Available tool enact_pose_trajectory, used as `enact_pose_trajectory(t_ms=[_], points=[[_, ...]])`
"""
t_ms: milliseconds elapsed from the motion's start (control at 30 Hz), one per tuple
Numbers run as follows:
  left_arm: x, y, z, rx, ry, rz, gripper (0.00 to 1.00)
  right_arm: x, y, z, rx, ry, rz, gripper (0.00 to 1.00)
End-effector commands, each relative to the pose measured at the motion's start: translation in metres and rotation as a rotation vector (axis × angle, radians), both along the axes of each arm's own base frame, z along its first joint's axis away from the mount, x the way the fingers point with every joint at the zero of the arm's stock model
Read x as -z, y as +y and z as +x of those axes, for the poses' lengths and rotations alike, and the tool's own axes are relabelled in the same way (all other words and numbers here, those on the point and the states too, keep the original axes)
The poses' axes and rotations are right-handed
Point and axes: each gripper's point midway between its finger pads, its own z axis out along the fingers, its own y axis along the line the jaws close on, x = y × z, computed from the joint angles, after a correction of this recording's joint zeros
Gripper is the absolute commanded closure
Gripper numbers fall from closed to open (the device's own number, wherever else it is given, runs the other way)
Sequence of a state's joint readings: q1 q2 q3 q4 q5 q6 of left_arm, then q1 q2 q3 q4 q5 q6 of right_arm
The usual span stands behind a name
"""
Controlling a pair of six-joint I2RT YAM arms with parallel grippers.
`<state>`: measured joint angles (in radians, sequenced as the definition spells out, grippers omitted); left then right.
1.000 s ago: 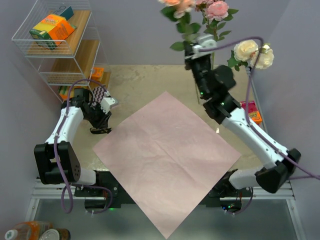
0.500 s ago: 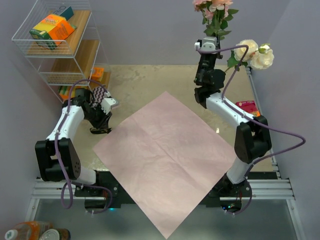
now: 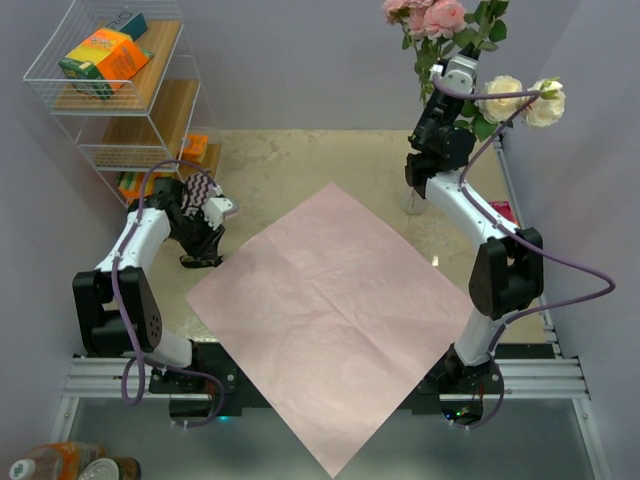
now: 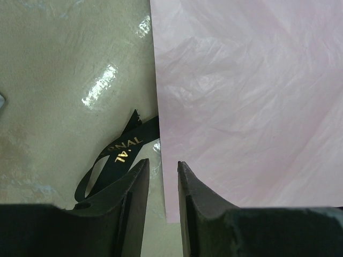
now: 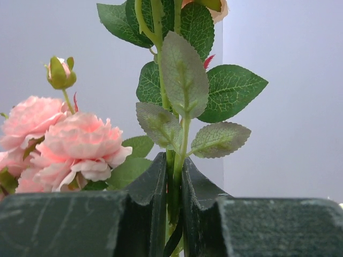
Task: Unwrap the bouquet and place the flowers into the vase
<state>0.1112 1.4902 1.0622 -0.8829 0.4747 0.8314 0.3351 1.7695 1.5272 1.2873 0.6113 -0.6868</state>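
R gripper (image 5: 174,179): jaws pinched nearly shut on green stems, gripped low so leaves + heads are free above. That holds the long-stemmed peach roses w/ green leaves (image 5: 75,144) upright, high over the far-right corner. The tall slim pale vase (image 3: 412,203) sits below, mostly hidden by the R arm; prob. lining up to lower the stems in. Cream-white roses (image 3: 520,98) just beside; in vase or not, can't tell. L gripper (image 4: 163,179): narrow gap, empty, low by the black printed ribbon (image 4: 120,152) at the edge of the flat pale pink paper sheet (image 3: 330,300). Wrap's off.

Top looks down; left wrist hugs shared paper (image 3: 330,310); right perhaps faces upward
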Motion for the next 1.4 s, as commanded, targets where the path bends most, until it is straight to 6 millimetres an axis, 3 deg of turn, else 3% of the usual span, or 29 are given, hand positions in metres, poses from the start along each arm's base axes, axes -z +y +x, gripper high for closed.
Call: enact_pose_trajectory(t_ms=[0, 133, 300, 433, 767, 967, 1000, 1033, 1200, 1300, 1367], points=[[-0.005, 0.002, 0.010, 0.010, -0.039, -0.005, 0.67, -0.052, -0.021, -0.050, -0.009, -0.259, 0.100, 1.00], [-0.003, 0.003, 0.009, 0.008, -0.033, 0.000, 0.67, -0.051, -0.028, -0.049, 0.009, -0.287, 0.127, 1.00], [-0.002, 0.005, 0.011, 0.006, -0.033, 0.009, 0.67, -0.035, -0.028, -0.040, 0.023, -0.277, 0.139, 1.00], [-0.004, 0.005, 0.013, 0.004, -0.031, 0.006, 0.67, -0.010, -0.030, -0.033, 0.039, -0.238, 0.152, 1.00], [-0.011, 0.007, 0.011, 0.002, -0.043, 0.019, 0.67, 0.012, -0.030, -0.034, 0.046, -0.191, 0.162, 1.00], [-0.019, 0.004, 0.013, 0.002, -0.054, 0.004, 0.67, 0.017, -0.003, -0.035, -0.021, -0.044, 0.134, 0.52], [-0.022, 0.004, 0.013, 0.001, -0.060, 0.003, 0.67, 0.025, 0.002, -0.028, -0.028, 0.025, 0.119, 0.41], [-0.023, 0.003, 0.013, 0.002, -0.061, 0.000, 0.67, 0.032, 0.005, -0.027, -0.035, 0.061, 0.131, 0.36], [-0.032, 0.004, 0.009, 0.003, -0.082, 0.013, 0.67, 0.039, 0.001, -0.040, -0.082, 0.129, 0.205, 0.22], [-0.035, 0.004, 0.005, 0.006, -0.091, 0.018, 0.67, 0.040, 0.015, -0.049, -0.165, 0.170, 0.183, 0.17], [-0.037, 0.004, 0.003, 0.007, -0.095, 0.017, 0.67, 0.034, 0.050, -0.047, -0.316, 0.206, 0.114, 0.17]])
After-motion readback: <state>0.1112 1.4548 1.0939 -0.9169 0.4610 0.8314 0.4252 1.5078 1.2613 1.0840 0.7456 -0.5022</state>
